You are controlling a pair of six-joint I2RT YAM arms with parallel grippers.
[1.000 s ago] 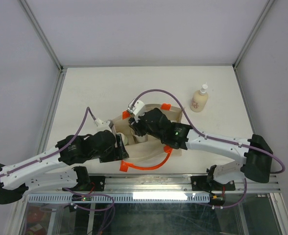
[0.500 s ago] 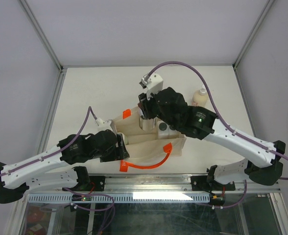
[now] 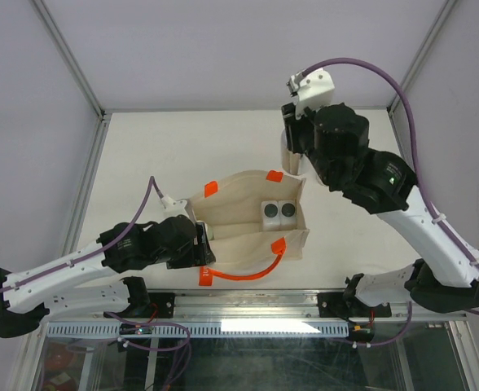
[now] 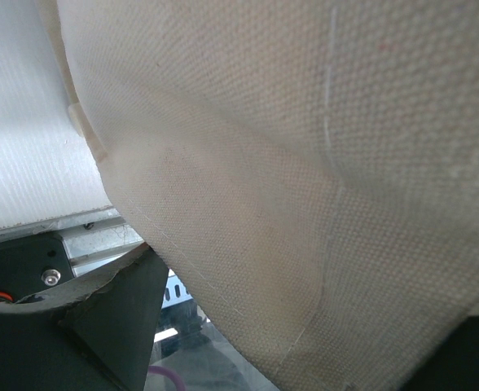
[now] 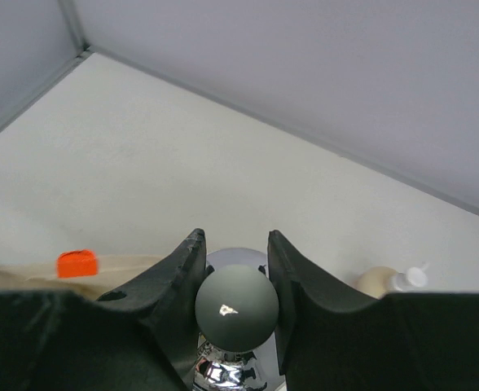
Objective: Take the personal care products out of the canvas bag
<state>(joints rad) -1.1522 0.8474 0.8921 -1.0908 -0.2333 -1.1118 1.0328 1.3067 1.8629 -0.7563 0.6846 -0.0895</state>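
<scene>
white lettering on the bag's orange strap, no other readable text, no labels, no brand marks, no numbers anywhere

A coarse, matt woven cloth is seen on the canvas bag (image 4: 305,179). A mirror-like chrome finish is shown by the silver bottle (image 5: 227,371), topped by a smooth, satin grey cap (image 5: 237,307).

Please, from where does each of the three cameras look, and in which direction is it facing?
Top external: above and behind the arms, looking down on the table and canvas bag; both arms show.
Left wrist: on the left arm, pressed close to the bag's cloth; a dark jaw at the bottom edge.
Right wrist: on the raised right arm, facing the far wall; right gripper shut on the shiny silver bottle.
Shared: the bag's orange tab shows in top and right wrist views.
</scene>
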